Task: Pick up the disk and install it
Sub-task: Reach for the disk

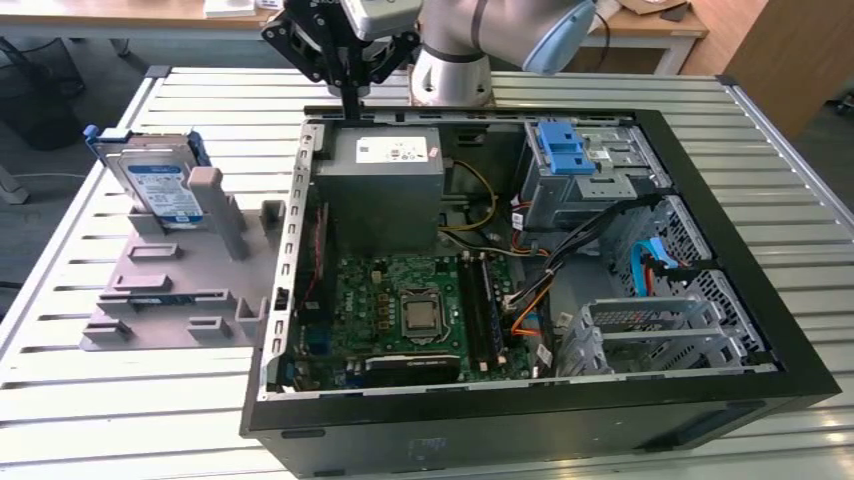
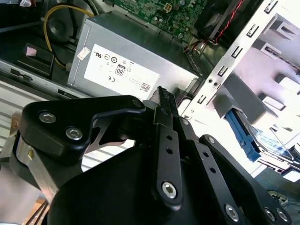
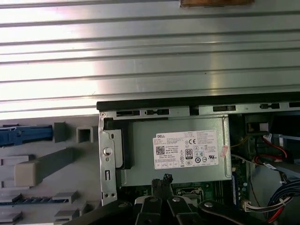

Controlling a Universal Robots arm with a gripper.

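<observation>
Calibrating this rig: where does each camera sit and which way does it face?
Exterior view: off the arm, looking down into the open black computer case; robot arm and black gripper show.
First wrist view: on the arm, facing down at the grey metal box with white sticker; gripper shows.
Second wrist view: on the arm, past the gripper toward that box.
All share that box.

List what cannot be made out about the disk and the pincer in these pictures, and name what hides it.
- Exterior view: the disk has its lower part hidden behind posts of the grey holder.
- First wrist view: the blue bracket is cut off by the picture's edge.
- Second wrist view: the pincer blocks whatever lies under it with its own black links.
</observation>
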